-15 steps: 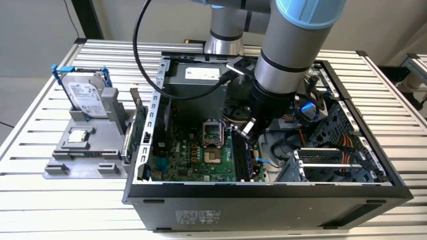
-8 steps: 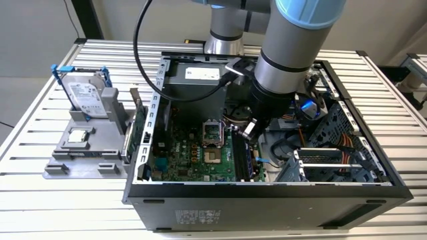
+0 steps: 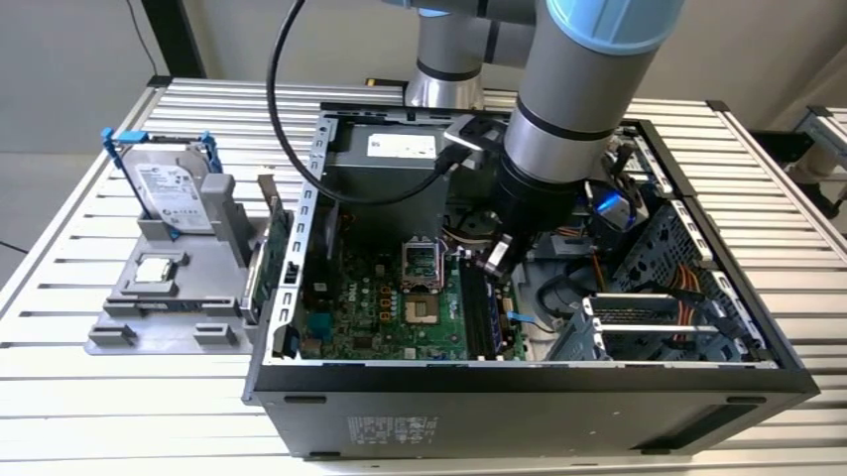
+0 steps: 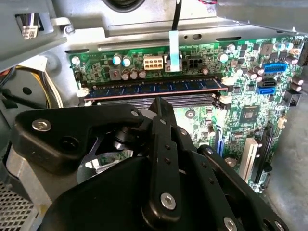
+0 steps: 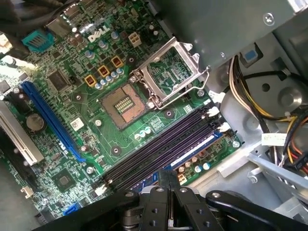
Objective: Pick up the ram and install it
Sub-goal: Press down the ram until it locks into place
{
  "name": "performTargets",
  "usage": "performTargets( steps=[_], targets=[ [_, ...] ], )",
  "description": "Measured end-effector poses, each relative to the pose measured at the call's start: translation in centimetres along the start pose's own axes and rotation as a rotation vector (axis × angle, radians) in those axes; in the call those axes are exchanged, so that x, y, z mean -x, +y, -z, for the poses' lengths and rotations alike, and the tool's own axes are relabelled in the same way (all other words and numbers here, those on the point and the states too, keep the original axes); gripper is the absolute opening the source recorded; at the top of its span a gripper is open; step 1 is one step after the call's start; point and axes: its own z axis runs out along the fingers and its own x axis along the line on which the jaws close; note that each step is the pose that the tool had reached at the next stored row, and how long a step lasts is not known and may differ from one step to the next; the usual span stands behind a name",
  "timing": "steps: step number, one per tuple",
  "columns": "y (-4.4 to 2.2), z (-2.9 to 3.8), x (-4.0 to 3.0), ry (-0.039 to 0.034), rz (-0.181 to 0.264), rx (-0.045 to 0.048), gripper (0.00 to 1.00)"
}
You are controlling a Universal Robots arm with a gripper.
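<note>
Second wrist view: flat blue ram [image 4: 154, 88] slotted

The arm [image 3: 582, 89] is a thick silver-grey tube with a pale blue joint cap at its top and a black wrist section below. A black cable [image 3: 281, 109] loops down along it. The tool [image 4: 161, 159] is matte black, built of flat linked bars and rounded housings, fastened with silver hex-socket screws [image 4: 167, 200]

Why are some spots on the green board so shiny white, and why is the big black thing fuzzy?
In the first wrist view, light glares off the motherboard; in both wrist views the gripper sits near the camera, dark and soft-edged.
</note>
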Motion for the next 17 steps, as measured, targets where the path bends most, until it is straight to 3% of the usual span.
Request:
performTargets(
  steps=[17],
  targets=[
    [0.04, 0.00, 0.12, 0.0051, 0.141, 0.0015, 0.00]
  ],
)
